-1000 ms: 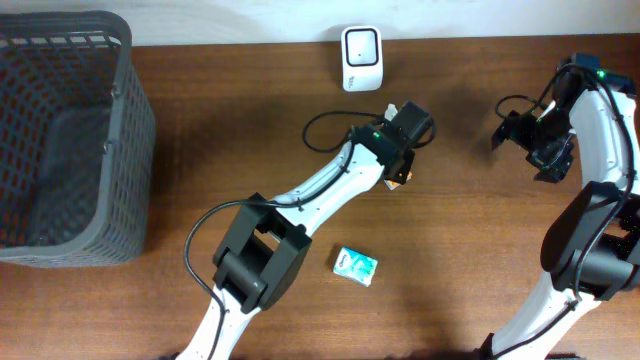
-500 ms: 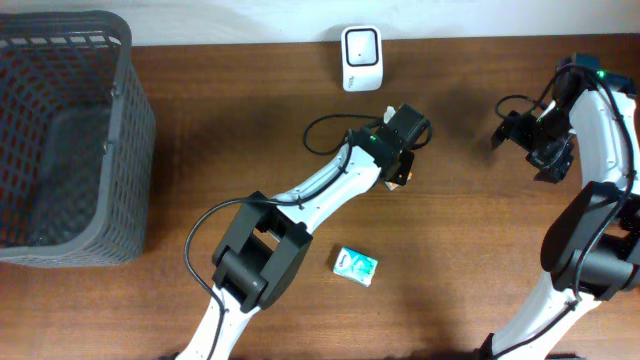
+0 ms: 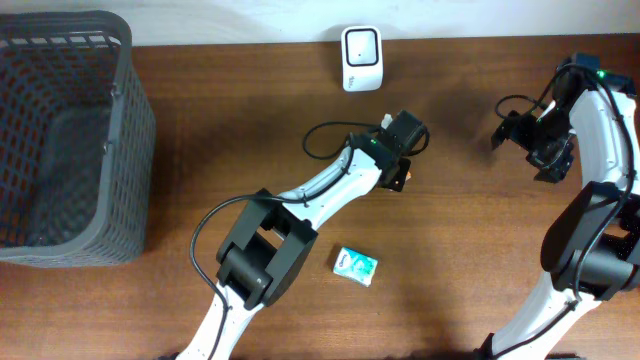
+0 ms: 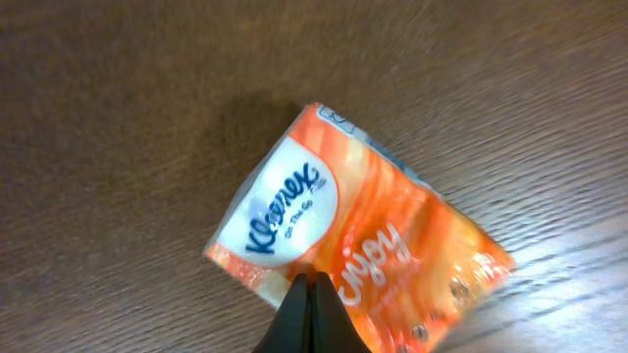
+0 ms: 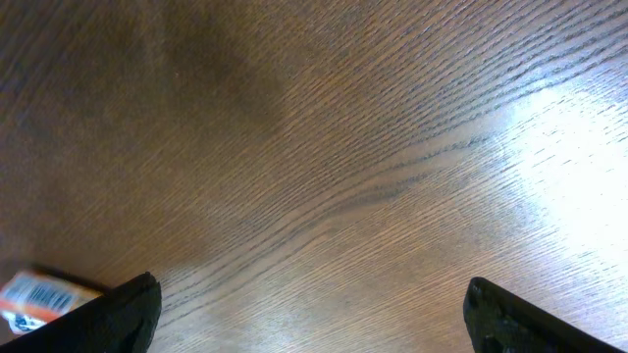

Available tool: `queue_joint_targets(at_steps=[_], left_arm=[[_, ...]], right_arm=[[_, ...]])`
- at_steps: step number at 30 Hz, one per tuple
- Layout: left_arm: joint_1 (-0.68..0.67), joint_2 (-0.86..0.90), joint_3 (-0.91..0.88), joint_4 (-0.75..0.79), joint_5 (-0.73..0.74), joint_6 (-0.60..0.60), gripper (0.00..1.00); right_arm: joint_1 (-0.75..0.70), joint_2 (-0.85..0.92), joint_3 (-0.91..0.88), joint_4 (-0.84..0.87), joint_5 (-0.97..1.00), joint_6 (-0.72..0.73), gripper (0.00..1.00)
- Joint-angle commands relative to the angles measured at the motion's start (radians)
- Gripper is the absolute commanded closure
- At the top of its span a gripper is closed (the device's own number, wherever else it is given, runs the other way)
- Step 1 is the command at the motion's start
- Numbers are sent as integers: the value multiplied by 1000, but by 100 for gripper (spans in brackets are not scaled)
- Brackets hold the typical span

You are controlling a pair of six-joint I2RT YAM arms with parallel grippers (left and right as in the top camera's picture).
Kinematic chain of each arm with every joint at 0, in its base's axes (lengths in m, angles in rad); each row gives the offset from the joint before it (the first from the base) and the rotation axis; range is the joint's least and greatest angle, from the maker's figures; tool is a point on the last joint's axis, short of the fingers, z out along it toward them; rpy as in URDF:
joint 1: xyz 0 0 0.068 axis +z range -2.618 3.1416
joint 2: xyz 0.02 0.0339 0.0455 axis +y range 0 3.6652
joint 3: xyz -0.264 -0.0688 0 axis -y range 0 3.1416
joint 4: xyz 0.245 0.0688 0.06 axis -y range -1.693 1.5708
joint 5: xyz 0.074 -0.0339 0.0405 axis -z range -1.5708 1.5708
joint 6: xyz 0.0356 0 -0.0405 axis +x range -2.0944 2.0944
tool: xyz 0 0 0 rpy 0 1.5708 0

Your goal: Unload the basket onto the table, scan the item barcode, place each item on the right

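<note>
The right gripper's (image 5: pixel 312 299) black fingers stand wide apart above the wooden table (image 5: pixel 373 147), an orange barcoded pack (image 5: pixel 34 297) at the frame's lower left.

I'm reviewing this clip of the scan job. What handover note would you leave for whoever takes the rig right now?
Left gripper: jaws shut, tips at the orange pack's edge. I cannot tell whether they pinch the wrapper.
Right gripper: jaws open, empty, over bare table on the right.
The orange pack is mid-table, short of the white scanner at the far edge. Its barcode shows in the right wrist view.
Green pack: on the table, nearer the robot. Basket: far left.
Done: the left arm is at the pack. Left: present the barcode to the scanner.
</note>
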Motion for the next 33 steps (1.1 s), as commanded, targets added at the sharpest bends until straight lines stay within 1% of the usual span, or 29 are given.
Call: queue_joint_targets(at_steps=[1,8,14,24,33], left_arm=[[3,28,-26,-10,11,0,100],[3,29,-27,-17,7,0,100],[3,29,-29,-56,7,0,100],[3,29,-43,-44,3,0,100],[10,30,-43,-13,-54,1,100]], right_arm=[[2,-15,9,-3,-8,6,2],[2,-15,9,-3,-8,6,2],[2,-15,9,-3,-8,6,2],[2,-15,9,-3,-8,6,1],[2,-15,9,-3,-8,6,2]])
